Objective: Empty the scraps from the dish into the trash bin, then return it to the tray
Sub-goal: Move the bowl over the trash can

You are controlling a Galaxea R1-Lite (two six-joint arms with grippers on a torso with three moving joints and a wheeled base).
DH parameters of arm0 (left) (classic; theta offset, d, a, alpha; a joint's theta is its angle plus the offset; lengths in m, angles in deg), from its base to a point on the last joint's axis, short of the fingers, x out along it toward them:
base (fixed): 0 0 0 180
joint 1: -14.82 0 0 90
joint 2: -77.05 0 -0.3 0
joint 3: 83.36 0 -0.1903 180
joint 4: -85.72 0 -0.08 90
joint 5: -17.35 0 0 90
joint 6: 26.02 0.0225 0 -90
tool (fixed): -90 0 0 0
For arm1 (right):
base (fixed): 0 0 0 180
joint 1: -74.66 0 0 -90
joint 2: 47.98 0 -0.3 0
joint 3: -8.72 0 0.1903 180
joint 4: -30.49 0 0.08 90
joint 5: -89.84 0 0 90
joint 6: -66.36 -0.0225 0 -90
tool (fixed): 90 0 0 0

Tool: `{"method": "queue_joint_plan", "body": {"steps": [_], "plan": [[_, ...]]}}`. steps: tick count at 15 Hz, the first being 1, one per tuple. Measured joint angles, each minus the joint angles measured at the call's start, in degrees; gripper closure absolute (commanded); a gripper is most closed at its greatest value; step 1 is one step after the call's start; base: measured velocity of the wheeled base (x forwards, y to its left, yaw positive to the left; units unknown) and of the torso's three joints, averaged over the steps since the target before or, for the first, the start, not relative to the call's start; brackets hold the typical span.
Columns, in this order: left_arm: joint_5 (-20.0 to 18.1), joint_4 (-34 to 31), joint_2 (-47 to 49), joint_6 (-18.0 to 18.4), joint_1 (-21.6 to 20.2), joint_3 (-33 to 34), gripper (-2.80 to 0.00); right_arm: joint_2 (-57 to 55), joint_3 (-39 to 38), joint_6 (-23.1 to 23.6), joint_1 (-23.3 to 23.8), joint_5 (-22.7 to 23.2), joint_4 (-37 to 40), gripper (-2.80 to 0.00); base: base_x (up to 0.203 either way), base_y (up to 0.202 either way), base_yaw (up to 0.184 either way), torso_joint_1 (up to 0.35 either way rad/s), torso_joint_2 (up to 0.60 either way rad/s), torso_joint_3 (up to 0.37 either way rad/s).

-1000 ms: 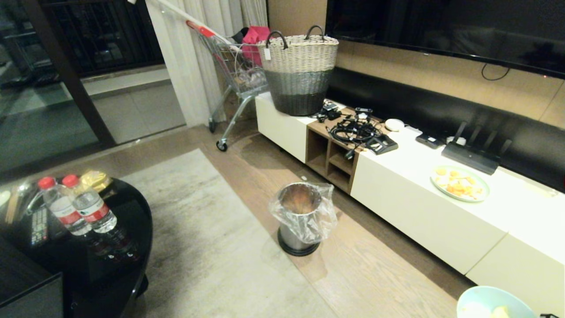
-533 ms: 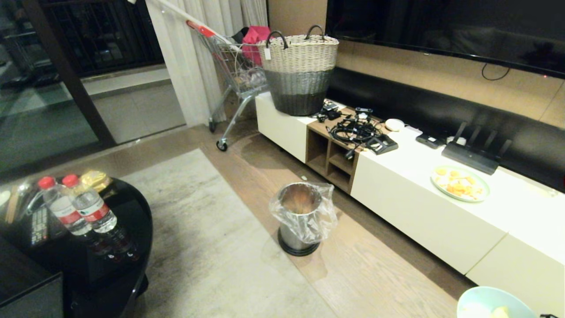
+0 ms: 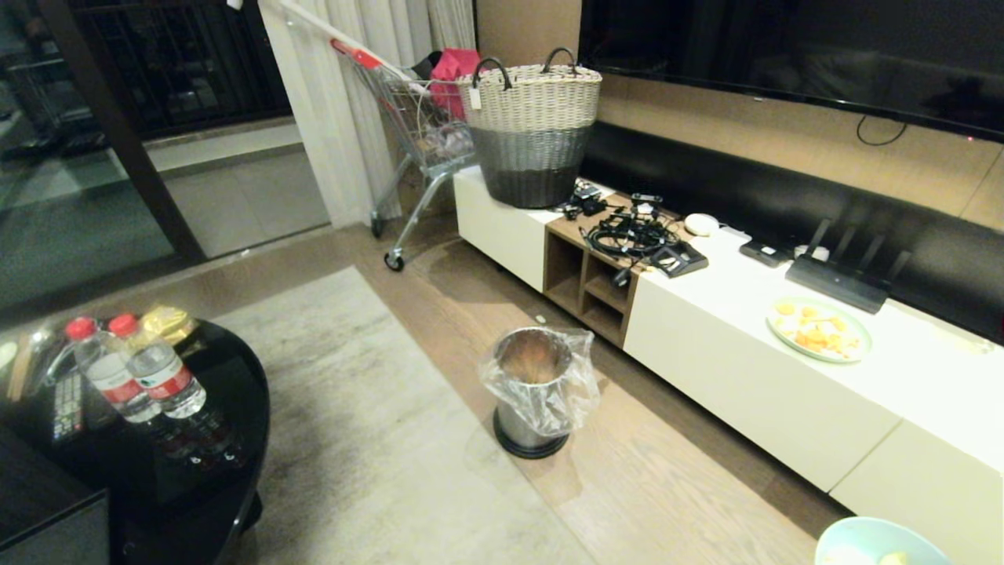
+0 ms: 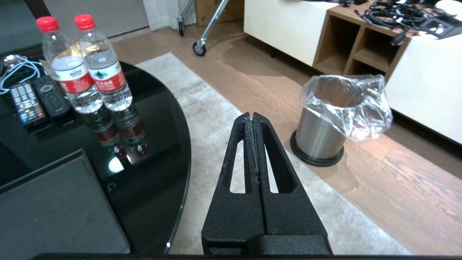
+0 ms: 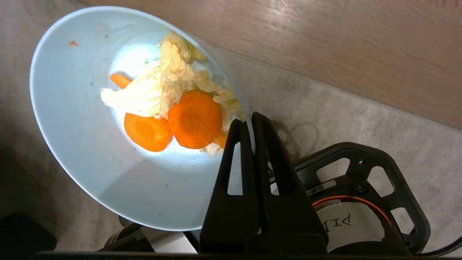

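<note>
Right wrist view: right gripper (image 5: 249, 121) clamped on the rim of the dish (image 5: 90, 151), black fingers (image 5: 236, 162) pressed together with only the thin wall between them. Dish tilted, pale blue-white, carried above grey rug and wooden floor, touching neither. Inside, the scraps (image 5: 173, 104): two round orange slices side by side, a third orange piece half hidden, pale yellow and white bits piled over and around them toward the gripped edge. Head view: only a sliver of the same dish (image 3: 878, 545) at the lower right corner, well apart from the trash bin (image 3: 533, 392). Bin upright on the wooden floor, just beside the rug's edge and in front of the low white cabinet (image 3: 784, 392), shiny steel with black base, clear bag liner folded out over the rim. On the cabinet top, a green-rimmed plate (image 3: 820, 329) with orange and yellow food, a tangle of cables, a large woven basket (image 3: 533, 125) at the far end. Left wrist view: left gripper (image 4: 252, 119) empty, fingers closed flat against each other, hanging over the rug near the black glass table (image 4: 155, 144); two water bottles (image 4: 86, 65) with red caps standing there, touching.
</note>
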Motion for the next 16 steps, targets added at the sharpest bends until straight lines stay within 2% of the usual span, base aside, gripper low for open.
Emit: {"method": "queue_joint_plan", "body": {"steps": [13, 16], "plan": [[-0.11, -0.01, 0.0, -0.02, 0.0, 0.0, 0.0, 0.6, -2.16, -0.33, -0.16, 0.08, -0.36, 0.0, 0.182, 0.0, 0.002, 0.004, 0.0, 0.002], [-0.01, 0.0, 0.0, 0.09, 0.0, 0.0, 0.0, 0.35, -2.29, -0.49, -0.24, 0.06, -0.31, 0.0, 0.027, 0.0, 0.002, 0.005, 0.0, -0.001]]}}
